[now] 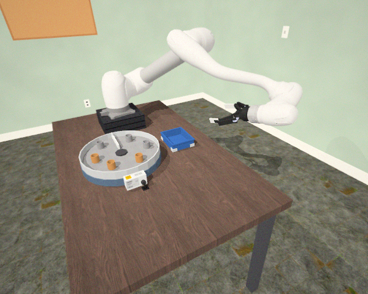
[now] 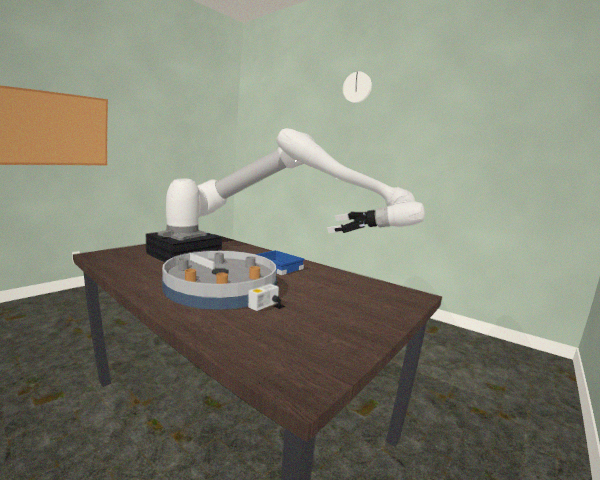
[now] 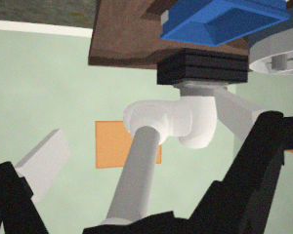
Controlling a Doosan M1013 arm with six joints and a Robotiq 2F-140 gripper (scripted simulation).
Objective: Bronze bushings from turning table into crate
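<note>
The round grey turning table [image 1: 99,176] [image 2: 207,289] [image 3: 278,55] stands on the left part of the wooden table. Three bronze bushings [image 1: 95,157] [image 1: 111,164] [image 1: 138,157] [image 2: 189,274] [image 2: 221,277] [image 2: 254,272] stand upright on its near half. Three steel bushings [image 1: 100,144] [image 1: 128,137] [image 1: 146,144] stand on its far half. The blue crate [image 1: 177,138] [image 2: 285,260] [image 3: 220,21] sits right of the turning table and is empty. My gripper [image 1: 217,120] [image 2: 336,225] [image 3: 139,123] is open and empty. It hangs level in the air beyond the table's right edge, well right of and above the crate.
The wooden table [image 1: 178,205] [image 2: 316,335] carries the arm's black base [image 1: 121,121] behind the turning table. A white control box [image 1: 134,180] [image 2: 261,298] sits at the turning table's front rim. A white divider bar [image 1: 115,141] and a black hub [image 1: 121,152] lie on the disc.
</note>
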